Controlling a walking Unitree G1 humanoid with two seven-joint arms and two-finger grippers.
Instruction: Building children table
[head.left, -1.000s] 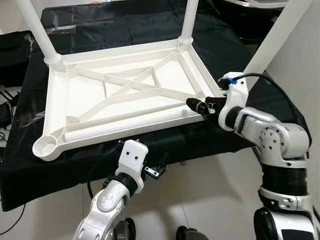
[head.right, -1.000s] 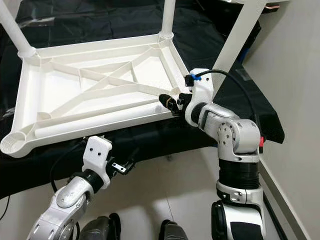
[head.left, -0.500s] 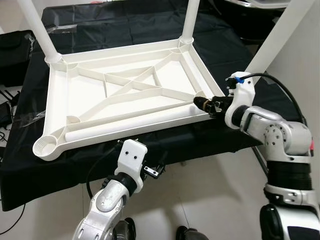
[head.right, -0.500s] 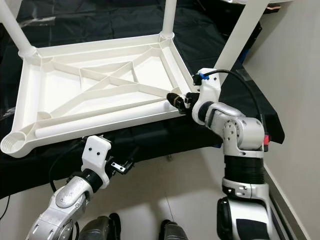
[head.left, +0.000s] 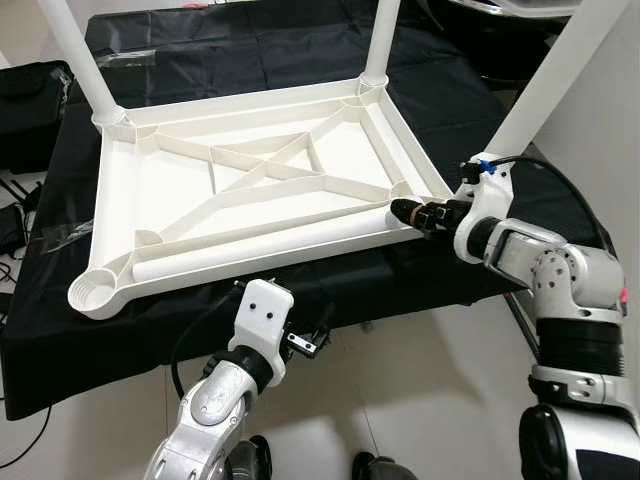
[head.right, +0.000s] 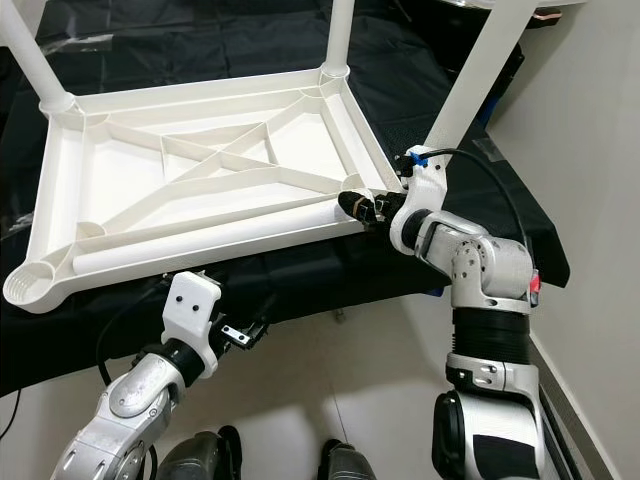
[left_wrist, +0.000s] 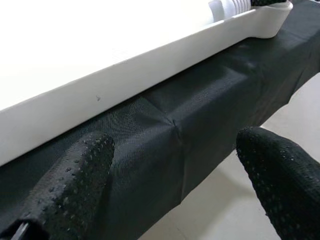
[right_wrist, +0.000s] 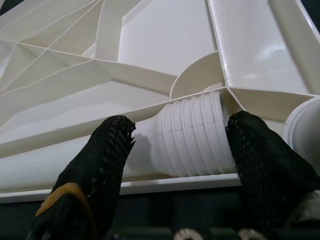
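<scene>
We see the white tabletop (head.left: 250, 200) lying upside down on a black cloth (head.left: 250, 40), ribs upward, its near rim running close along the cloth's front edge. Two legs stand upright in the far corner sockets; a third leg (head.left: 260, 250) stands in the near right corner, and a fourth lies loose inside the near rim. Our right gripper (right_wrist: 175, 145) reaches in at the tabletop's near right corner, its fingers (right_wrist: 105, 150) set one on each side of the loose leg's ribbed end, closed around it. Our left gripper (left_wrist: 170, 175) is held in front of the cloth's front edge, fingers spread wide with nothing between them. Bare pale floor (head.left: 420, 400) lies open beneath the table front
</scene>
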